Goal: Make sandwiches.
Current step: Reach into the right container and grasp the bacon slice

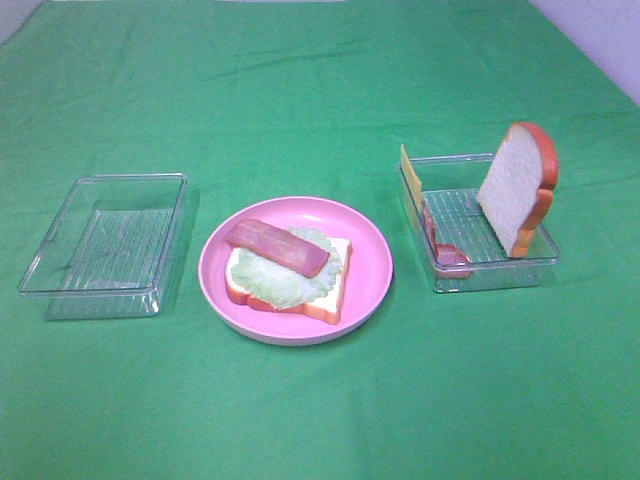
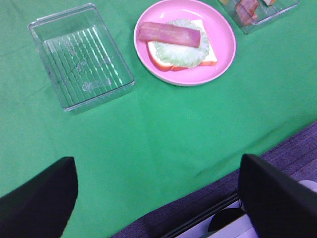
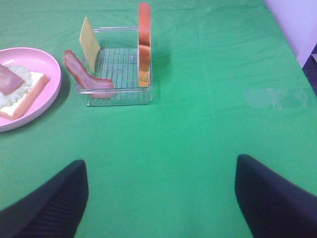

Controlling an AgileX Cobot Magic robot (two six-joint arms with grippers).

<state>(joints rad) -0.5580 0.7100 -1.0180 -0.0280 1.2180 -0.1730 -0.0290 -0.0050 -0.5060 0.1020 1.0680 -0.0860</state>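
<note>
**Now: one sandwich part-built, cheese layer judged next**

- Sandwich point(image 1: 288, 272): on the pink plate point(image 1: 375, 262), ahead of both pairs of jaws and between them. Bottom bread slice point(image 1: 335, 298) lies flat, lettuce point(image 1: 275, 282) on it, one bacon strip point(image 1: 277, 247) across the top.
- Right tray point(image 1: 490, 275): ahead of the right jaws, on their plate side. It holds:
  - cheese square point(image 1: 410, 170), on edge against the wall nearest the plate;
  - second bacon strip point(image 1: 447, 258), slumped just beside the cheese;
  - top bread slice point(image 1: 515, 185), upright against the opposite wall.
- Left tray point(image 1: 100, 290): ahead of the left jaws, on the side away from the plate; nothing in it.
- Left jaws: spread fully wide, holding nothing, well back over the near desk point(image 1: 320, 420) edge.
- Right jaws: likewise fully wide and holding nothing, well short of the right tray.

Handling note (a judgement):
- The right jaws are better placed for the cheese.
- Descend from above with one finger each side of its flat faces, clear of the tray wall and the bacon beside it.
- Pinch high on the square and lift straight up.
- Lay it flat and centred on the bacon strip, releasing low so it does not slide.
- Keep away from the upright bread; it looks easy to topple.
</note>
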